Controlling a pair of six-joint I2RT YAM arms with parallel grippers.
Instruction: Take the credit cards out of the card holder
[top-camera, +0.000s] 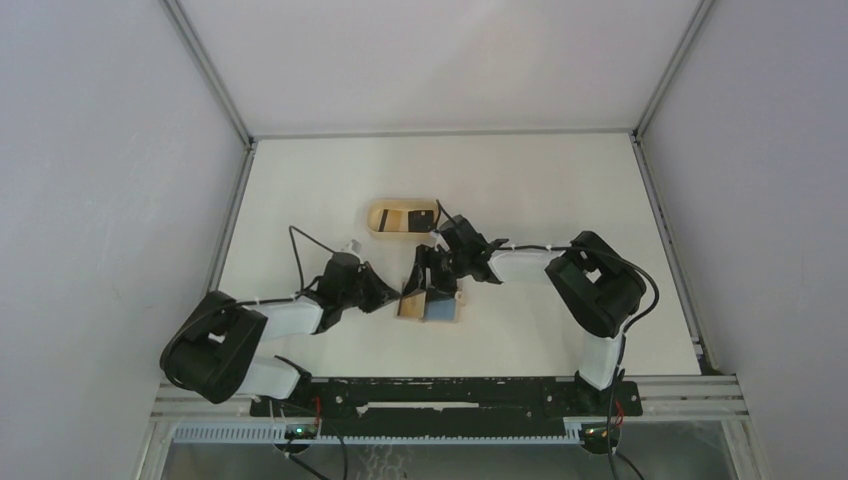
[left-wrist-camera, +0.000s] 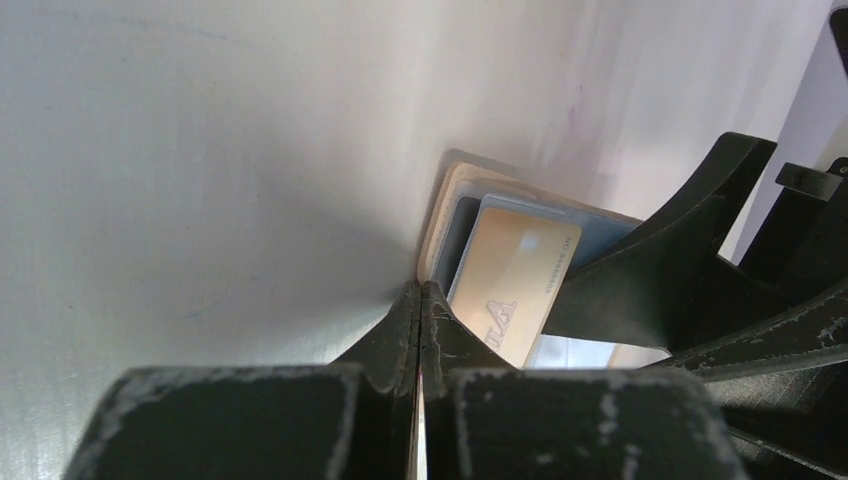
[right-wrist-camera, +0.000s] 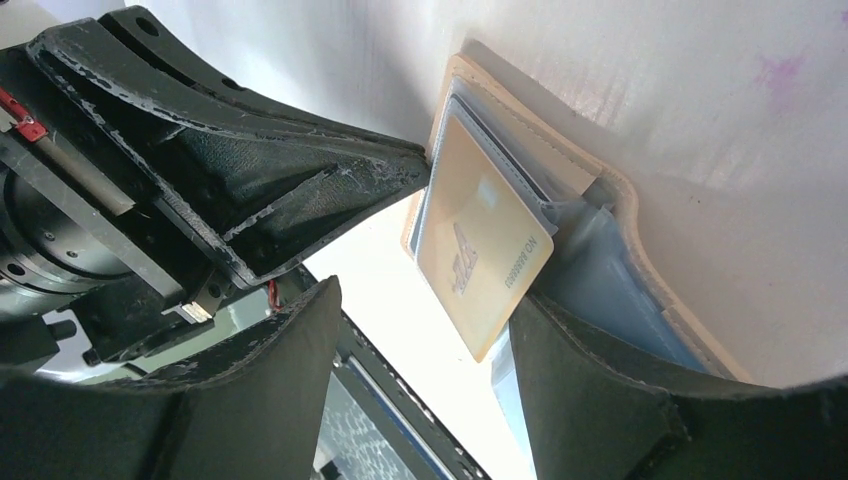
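Left gripper (left-wrist-camera: 420, 300), clamped shut, braced the card holder (right-wrist-camera: 600, 190); my right gripper (right-wrist-camera: 425, 305) straddled the gold card (right-wrist-camera: 480, 250), jaws wide. Pinch, pull next.

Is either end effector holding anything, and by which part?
Right end effector: open around the gold card, at its free end. Left end effector: shut at the card holder edge, grip unclear.

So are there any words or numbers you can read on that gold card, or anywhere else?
"NO." then a row of digits, too small to read surely: printed along one edge of the gold card sticking out of the card holder.
Bold logo or word on the gold card's face: too blurred to read in either wrist view.
Nothing else with writing can be read.
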